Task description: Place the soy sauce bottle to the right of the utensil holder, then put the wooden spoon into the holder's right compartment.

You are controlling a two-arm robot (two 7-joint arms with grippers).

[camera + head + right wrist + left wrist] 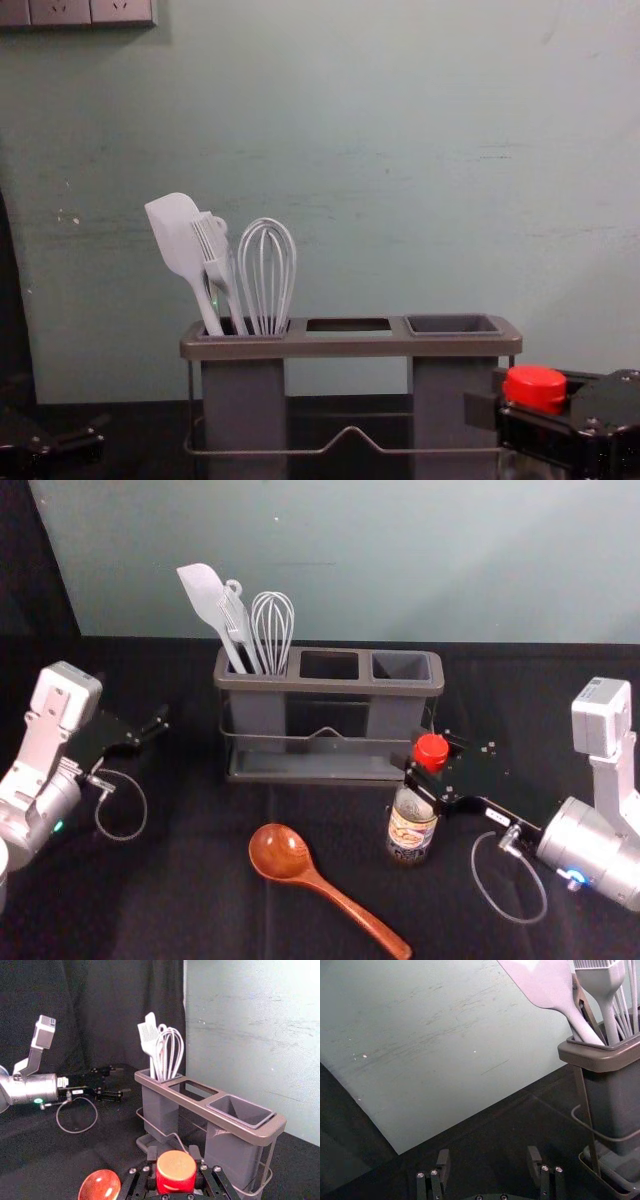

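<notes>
With right pincer (428,764), gripping red-capped, clear soy sauce bottle (409,832) at five o'clock from grey plastic holder (330,685), perhaps touching black cloth (190,890); with left pincer (150,732), spread at nine. Near glossy brown wooden spoon (281,852) at six, facing pale green wall (400,560).

And here the right gripper (420,760) is stretched in from the head view's right side, its two fingers closed in a grip, the right wrist (590,850) marked by a blue light (575,876). Over on the left, the left gripper (153,727) is pointed inward, its fingers spread well apart, the left wrist (45,805) marked by a green light (58,826).
</notes>
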